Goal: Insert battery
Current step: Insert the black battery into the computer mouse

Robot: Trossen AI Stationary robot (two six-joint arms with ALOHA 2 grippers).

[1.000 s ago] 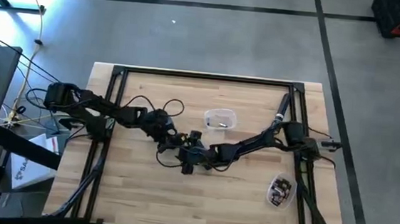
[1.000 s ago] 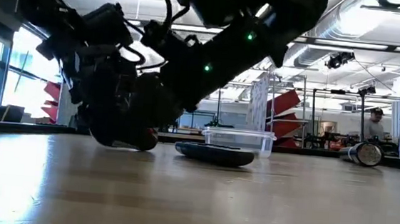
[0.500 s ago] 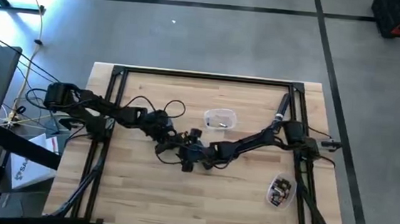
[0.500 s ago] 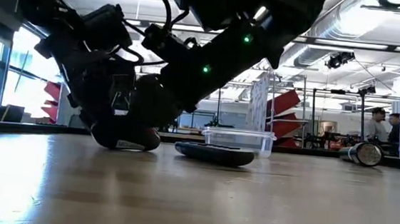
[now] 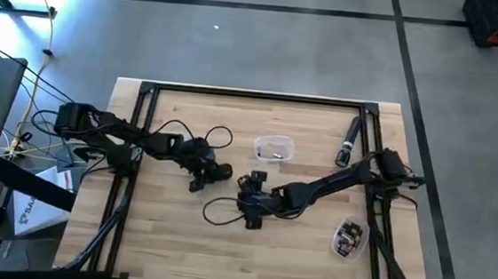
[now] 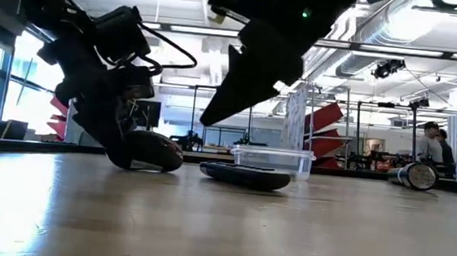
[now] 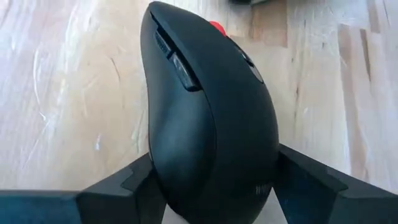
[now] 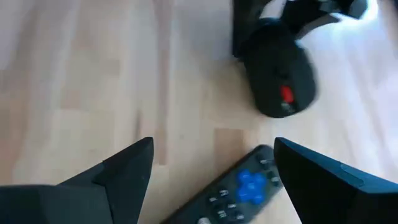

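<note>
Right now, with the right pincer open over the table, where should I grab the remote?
The remote lies flat, buttons up, long and thin, near the mouse that the left pincer clamps. Come straight down with the right pincer and close on its two long edges near mid-length. It looks diagonal to that open pincer, so probably turn the wrist first.

Remote (image 8: 239, 186) cut off at frame edge; mouse (image 7: 211, 118) underside hidden.

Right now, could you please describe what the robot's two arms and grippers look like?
Both arms are dark, jointed and slim. A thin black cable loops from the left arm. The right arm shows a small green light in the low view. The right gripper has broad, wedge-shaped black fingers.
</note>
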